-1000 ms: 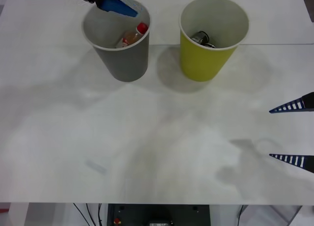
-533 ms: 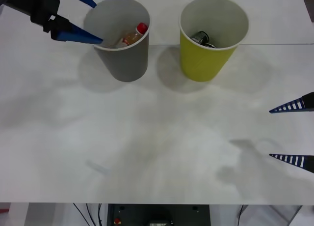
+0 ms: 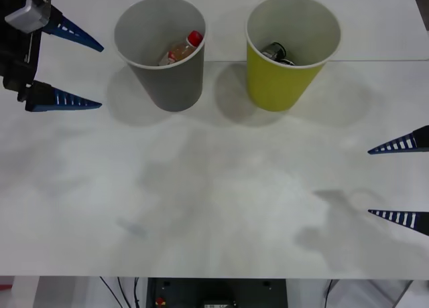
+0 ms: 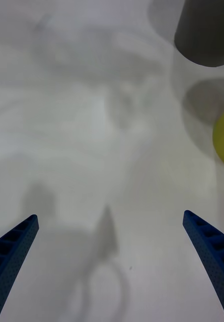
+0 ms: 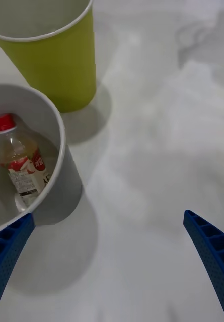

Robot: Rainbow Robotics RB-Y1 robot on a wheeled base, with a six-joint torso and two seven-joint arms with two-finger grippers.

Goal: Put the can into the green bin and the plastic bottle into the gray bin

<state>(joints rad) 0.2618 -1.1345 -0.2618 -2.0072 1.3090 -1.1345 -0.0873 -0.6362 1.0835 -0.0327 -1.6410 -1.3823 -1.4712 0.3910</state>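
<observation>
Inside the gray bin (image 3: 161,50) the plastic bottle (image 3: 181,49) leans, red cap up; the can (image 3: 273,51) lies in the green bin (image 3: 292,50). Left gripper (image 3: 86,75) hangs just beside the gray bin, fingers spread, empty. Right gripper (image 3: 400,181) waits well apart, spread too. Both look sorted.

Left gripper (image 3: 99,77) and right gripper (image 3: 369,181) hover, fingers spread.

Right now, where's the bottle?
In the front view the bottle lies tilted inside the gray bin, on the robot's left, beside the green bin. The open left gripper is just outside the gray bin.
</observation>
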